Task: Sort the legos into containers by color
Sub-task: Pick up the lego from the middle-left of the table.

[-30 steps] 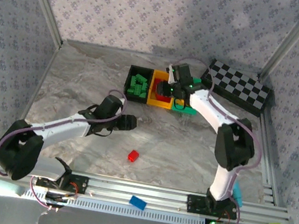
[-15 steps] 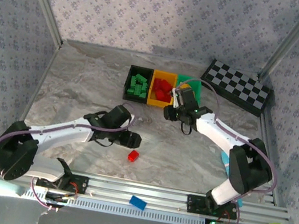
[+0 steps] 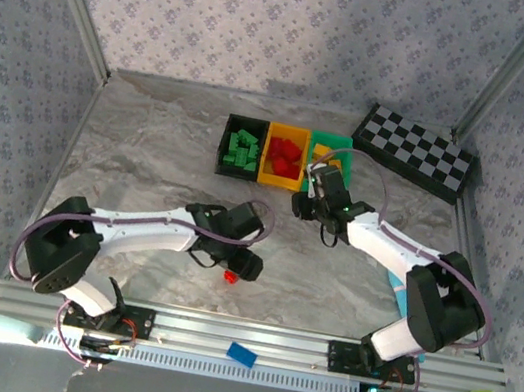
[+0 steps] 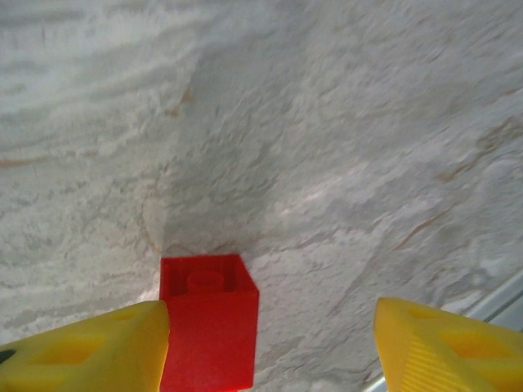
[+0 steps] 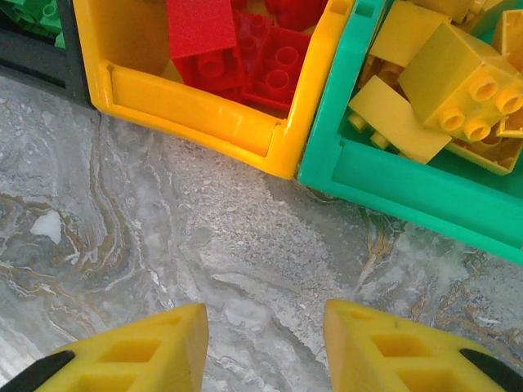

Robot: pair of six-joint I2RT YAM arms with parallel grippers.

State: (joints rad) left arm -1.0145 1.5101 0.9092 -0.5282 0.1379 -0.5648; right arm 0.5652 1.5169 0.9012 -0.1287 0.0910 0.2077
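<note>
A small red studded plastic brick is being straddled on the marbled tabletop by the left pincer, jaws parted. Farther off, the right pincer is being held parted and empty just before the yellow plastic bin of red bricks and the green plastic bin of yellow bricks.

The marbled worktop carries a black bin, yellow bin and green bin, touching. Checkered board beside them; red lego well apart.
</note>
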